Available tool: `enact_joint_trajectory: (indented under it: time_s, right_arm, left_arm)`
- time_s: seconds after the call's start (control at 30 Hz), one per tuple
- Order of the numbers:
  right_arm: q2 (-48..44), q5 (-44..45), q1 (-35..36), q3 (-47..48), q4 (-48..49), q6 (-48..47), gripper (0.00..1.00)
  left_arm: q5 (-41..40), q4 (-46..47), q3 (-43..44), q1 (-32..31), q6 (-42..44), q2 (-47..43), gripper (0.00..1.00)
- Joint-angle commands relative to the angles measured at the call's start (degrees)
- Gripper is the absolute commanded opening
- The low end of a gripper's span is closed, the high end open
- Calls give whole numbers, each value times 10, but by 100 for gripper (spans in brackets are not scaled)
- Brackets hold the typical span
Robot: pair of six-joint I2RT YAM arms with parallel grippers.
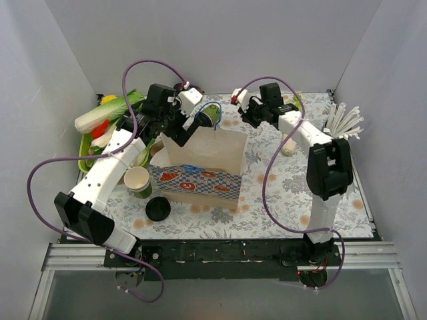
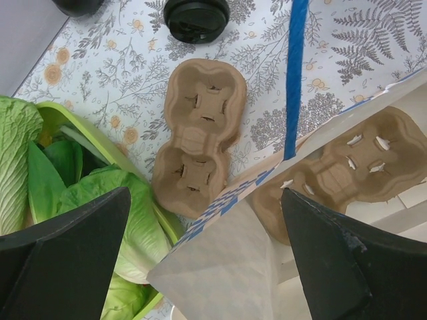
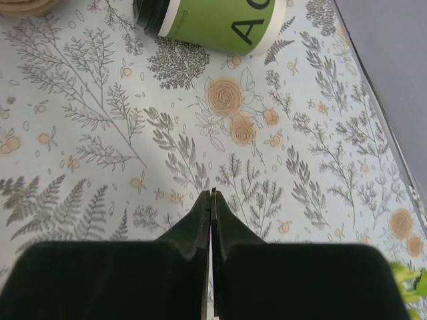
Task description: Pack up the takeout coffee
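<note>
The takeout coffee (image 1: 212,115), a green paper cup with a black lid, lies on its side on the floral cloth behind the paper bag (image 1: 200,163). In the right wrist view the takeout coffee (image 3: 217,23) lies across the top edge, lid end to the left. My right gripper (image 3: 212,193) is shut on nothing, a short way from the cup, and shows from above as the right gripper (image 1: 240,110). My left gripper (image 1: 190,129) hangs wide open over the bag's back left rim. The left gripper (image 2: 205,200) straddles the bag's rim (image 2: 220,200), holding nothing.
One brown cup carrier (image 2: 199,133) lies on the cloth and another carrier (image 2: 353,167) sits inside the bag. A green tray of lettuce (image 2: 73,180) stands left. Stacked green cups (image 1: 138,181) and a loose black lid (image 1: 158,209) are front left. White utensils (image 1: 343,120) stand right.
</note>
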Motion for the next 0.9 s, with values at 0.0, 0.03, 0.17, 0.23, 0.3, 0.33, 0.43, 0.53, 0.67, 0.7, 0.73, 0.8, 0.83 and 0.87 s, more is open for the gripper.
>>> enact_joint_trajectory:
  time_s: [0.0, 0.03, 0.17, 0.23, 0.3, 0.33, 0.43, 0.53, 0.67, 0.7, 0.73, 0.8, 0.83, 0.87]
  right_arm:
    - [-101, -45, -25, -39, -38, 54, 7]
    - [-115, -55, -35, -43, -49, 61, 14]
    - [-191, -128, -76, -39, -116, 108, 44]
    - [-232, -160, -92, -31, -159, 119, 51]
    - [-266, -174, -95, -19, -205, 117, 57]
    - [-276, -199, -96, -11, -221, 112, 59]
    - [-304, -239, -96, 19, -282, 113, 60]
    - [-334, -240, -97, 34, -313, 130, 60]
    - [-360, -230, -124, 78, -344, 176, 59]
    - [-362, -235, -152, 92, -349, 182, 59]
    - [-363, -231, -165, 109, -351, 191, 58]
    - [-364, -205, -202, 154, -346, 214, 55]
    - [-367, -184, -207, 163, -339, 219, 55]
    - [-370, -176, -231, 168, -330, 224, 55]
  left_arm:
    - [19, 7, -12, 2, 16, 2, 98]
    - [19, 9, -12, 3, 15, 6, 98]
    - [67, 27, -13, 3, 26, 22, 98]
    - [80, 43, -15, 3, 29, 29, 96]
    - [113, 51, -13, 3, 42, 43, 86]
    - [129, 50, -3, 3, 47, 48, 80]
    - [209, 34, 25, 0, 48, 79, 54]
    - [297, 29, 58, -6, 30, 107, 26]
    - [392, 39, 88, -24, -10, 150, 1]
    - [407, 37, 111, -29, -20, 161, 0]
    - [423, 38, 124, -43, -29, 187, 0]
    - [429, 48, 167, -58, -53, 210, 0]
    - [430, 57, 180, -66, -61, 224, 0]
    - [428, 65, 197, -81, -73, 245, 0]
